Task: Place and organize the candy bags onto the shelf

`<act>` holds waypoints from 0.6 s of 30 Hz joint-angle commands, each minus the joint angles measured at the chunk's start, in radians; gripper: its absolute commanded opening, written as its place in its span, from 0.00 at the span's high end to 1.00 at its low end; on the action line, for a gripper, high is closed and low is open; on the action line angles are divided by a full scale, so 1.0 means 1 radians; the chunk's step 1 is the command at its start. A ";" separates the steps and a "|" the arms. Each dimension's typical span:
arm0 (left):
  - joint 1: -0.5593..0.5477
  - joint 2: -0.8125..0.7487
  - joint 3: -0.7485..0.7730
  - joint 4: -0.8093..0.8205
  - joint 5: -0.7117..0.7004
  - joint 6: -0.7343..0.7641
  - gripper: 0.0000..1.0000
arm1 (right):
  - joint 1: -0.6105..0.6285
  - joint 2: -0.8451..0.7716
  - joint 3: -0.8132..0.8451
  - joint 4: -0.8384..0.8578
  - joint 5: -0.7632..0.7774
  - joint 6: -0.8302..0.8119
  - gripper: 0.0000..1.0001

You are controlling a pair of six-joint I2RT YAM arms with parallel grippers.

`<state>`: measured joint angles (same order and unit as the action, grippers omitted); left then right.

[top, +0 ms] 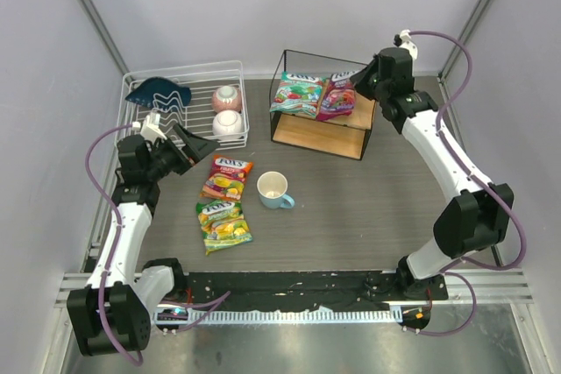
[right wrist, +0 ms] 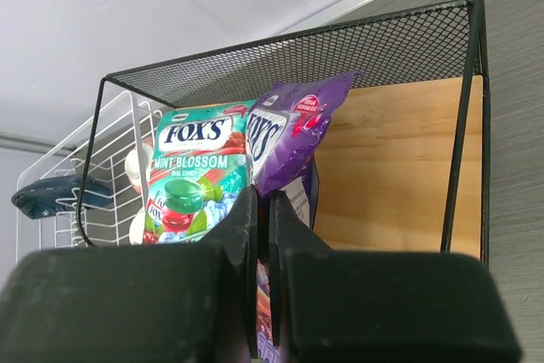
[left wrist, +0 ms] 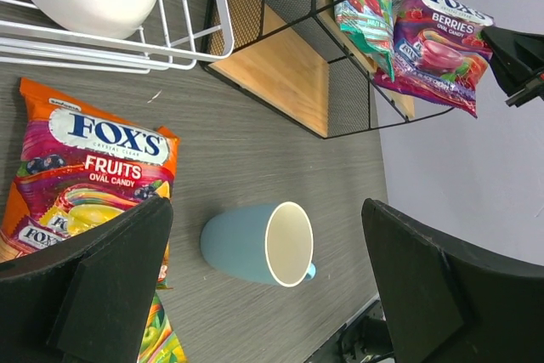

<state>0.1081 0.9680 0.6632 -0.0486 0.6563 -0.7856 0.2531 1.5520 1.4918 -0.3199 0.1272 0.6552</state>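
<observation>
The shelf (top: 366, 141) stands at the back, a black wire frame with two wooden boards. A teal-green candy bag (top: 300, 92) and a purple one (top: 337, 96) lie on its top board. My right gripper (top: 356, 83) is shut on the purple bag's edge (right wrist: 293, 133), beside the teal bag (right wrist: 191, 176). The orange-red bag (top: 226, 175) and the yellow-green bag (top: 223, 224) lie flat on the table. My left gripper (top: 188, 147) is open and empty, hovering just left of the orange-red bag (left wrist: 89, 167).
A light blue mug (top: 274, 189) stands right of the two loose bags and shows between my left fingers in the left wrist view (left wrist: 255, 244). A white wire dish rack (top: 237, 72) with bowls and a dark blue dish stands at the back left.
</observation>
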 commanded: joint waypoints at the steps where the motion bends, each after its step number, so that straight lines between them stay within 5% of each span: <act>1: 0.008 -0.002 -0.005 0.046 0.032 -0.012 0.00 | -0.008 0.008 -0.005 0.107 0.034 0.032 0.99; 15: 0.015 -0.002 -0.008 0.044 0.040 -0.015 0.00 | -0.046 0.023 -0.007 0.096 0.042 0.009 0.99; 18: 0.015 -0.003 -0.008 0.044 0.042 -0.017 0.00 | -0.054 0.020 0.001 0.093 0.038 0.000 0.89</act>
<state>0.1146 0.9680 0.6617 -0.0483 0.6674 -0.7868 0.2142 1.5867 1.4715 -0.2916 0.1364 0.6743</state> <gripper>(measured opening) 0.996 0.072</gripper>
